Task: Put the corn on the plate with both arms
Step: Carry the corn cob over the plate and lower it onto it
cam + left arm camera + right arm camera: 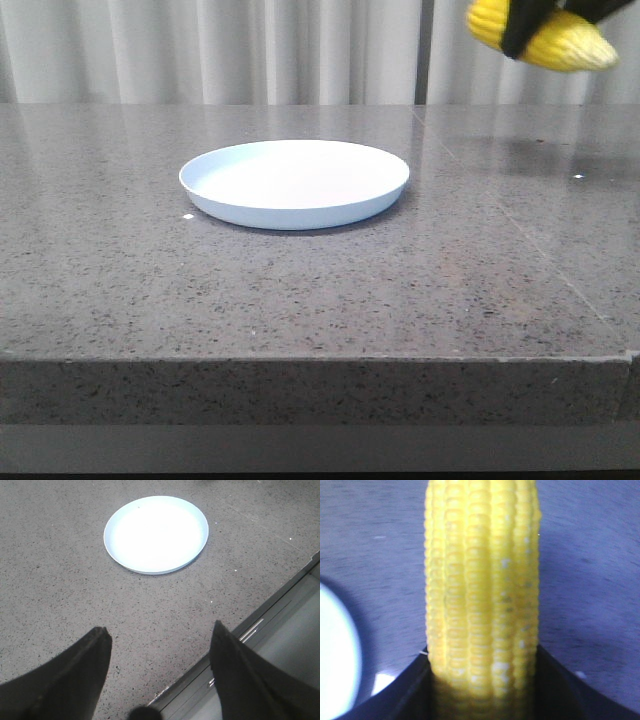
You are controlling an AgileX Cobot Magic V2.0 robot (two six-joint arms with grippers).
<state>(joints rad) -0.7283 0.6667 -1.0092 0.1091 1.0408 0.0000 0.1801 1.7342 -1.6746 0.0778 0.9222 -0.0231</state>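
- The plate point(295, 184) sits bare near the middle of the surface point(300, 300).
- My right jaws clamp the corn point(560, 42) high above the far right corner, long axis roughly level, tip pointing right.
- My left jaws point(159, 635) hang wide apart over the surface's edge.

The table point(300, 290) looks like polished speckled grey stone, faintly glossy. The plate point(295, 205) seems smooth, matt pale plastic. The corn point(482, 580) is bumpy and slightly waxy. Cloth curtains point(200, 50) hang matt.
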